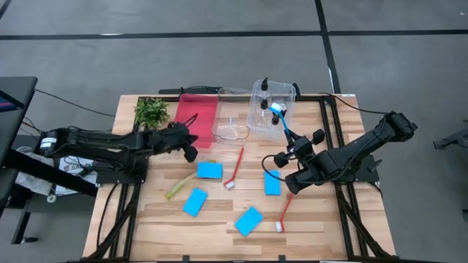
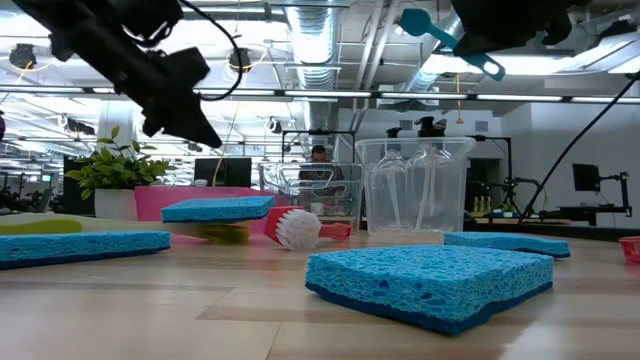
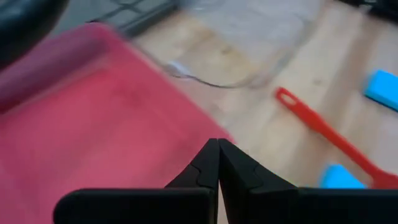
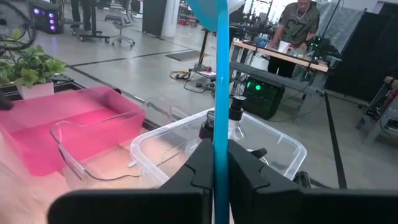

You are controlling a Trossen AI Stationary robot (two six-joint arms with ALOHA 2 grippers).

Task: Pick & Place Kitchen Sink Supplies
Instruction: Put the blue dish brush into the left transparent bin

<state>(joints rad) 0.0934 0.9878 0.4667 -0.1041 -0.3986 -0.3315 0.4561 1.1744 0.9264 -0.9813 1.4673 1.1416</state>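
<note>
My right gripper (image 1: 296, 148) is shut on a blue brush (image 1: 281, 120), whose head (image 1: 276, 109) hangs over the clear bin (image 1: 289, 95) at the back. Small clear bottles with black caps (image 1: 265, 93) stand in that bin. My left gripper (image 1: 191, 144) is shut and empty, above the near edge of the red tray (image 1: 197, 115). On the wood lie several blue sponges (image 1: 209, 170), two red brushes (image 1: 235, 166) (image 1: 284, 212) and a yellow-green brush (image 1: 179, 188). My right gripper pinches the blue brush's slim handle (image 4: 221, 134) between its two fingers. The fingers come from the table's right side, about level. The handle runs on past the fingertips toward the clear bin. The brush is lifted clear of the table, head end (image 2: 425, 25) highest.
A leafy plant (image 1: 151, 111) stands at the back left beside the red tray. A clear tray (image 1: 232, 130) lies between the red tray and the bin. Dark rails edge the table on both sides. A person (image 4: 301, 25) sits at a bench in the room beyond.
</note>
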